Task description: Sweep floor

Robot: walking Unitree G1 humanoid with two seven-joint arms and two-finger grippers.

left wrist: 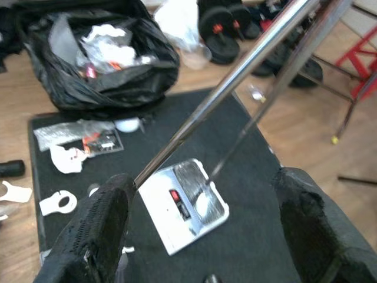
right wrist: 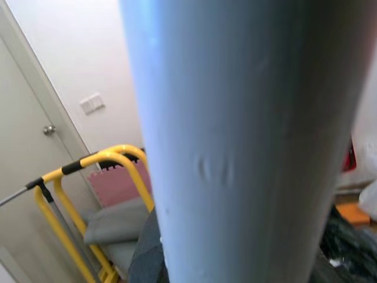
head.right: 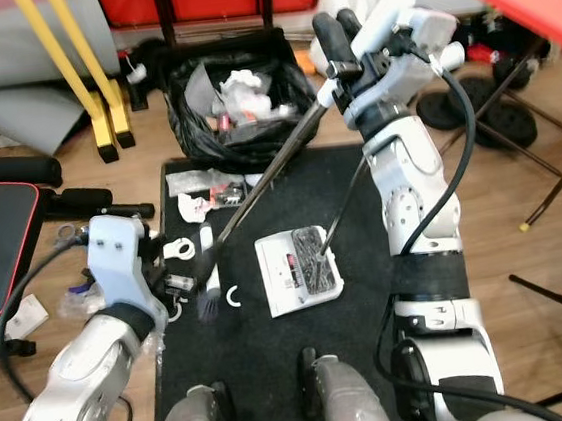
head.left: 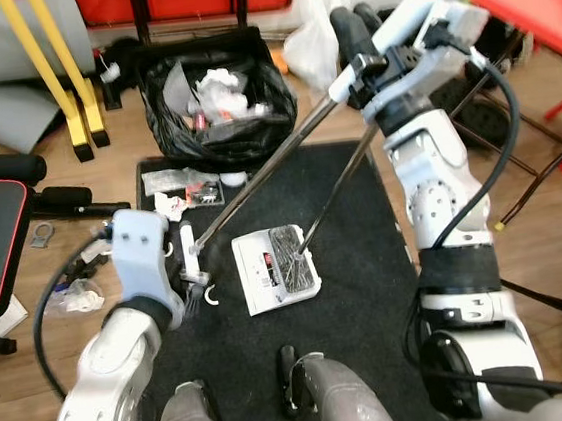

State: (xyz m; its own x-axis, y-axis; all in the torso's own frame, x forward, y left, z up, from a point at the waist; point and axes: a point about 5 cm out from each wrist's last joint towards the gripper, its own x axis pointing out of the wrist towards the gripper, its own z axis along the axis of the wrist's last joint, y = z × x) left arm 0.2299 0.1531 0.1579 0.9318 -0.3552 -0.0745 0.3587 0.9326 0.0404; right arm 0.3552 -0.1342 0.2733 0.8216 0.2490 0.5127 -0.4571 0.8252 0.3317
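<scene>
The black mat [head.left: 360, 293] covers the floor at the centre, with bare wood floor [head.left: 38, 382] around it. At twelve o'clock, just off the mat's far edge, sits an open black rubbish bag [head.left: 214, 102] stuffed with white paper scraps. The right arm rises at one to two o'clock, and its right gripper [head.left: 359, 41] has the jaws pinching the top of the long metal broom handle [head.left: 266, 167], together with a thinner rod that slants down to the white dustpan [head.left: 277, 268]. That dustpan lies flat in the middle of the mat and has a flat, dark rectangular panel. The broom handle runs down toward eight o'clock, ending in a bare tip near a separate small dark brush on the mat's left edge. The left gripper [left wrist: 200, 230] hangs beside that lower end with its jaws spread wide, the handle passing just by one finger and not clasped. Small white scraps [head.left: 175, 204] and packets lie at ten o'clock, between the bag and the brush.

To do this stroke well, I judge the brush should stay low and be drawn in short pulls toward the dustpan's open lip, keeping the pan flat so the sweepings do not spill.
</scene>
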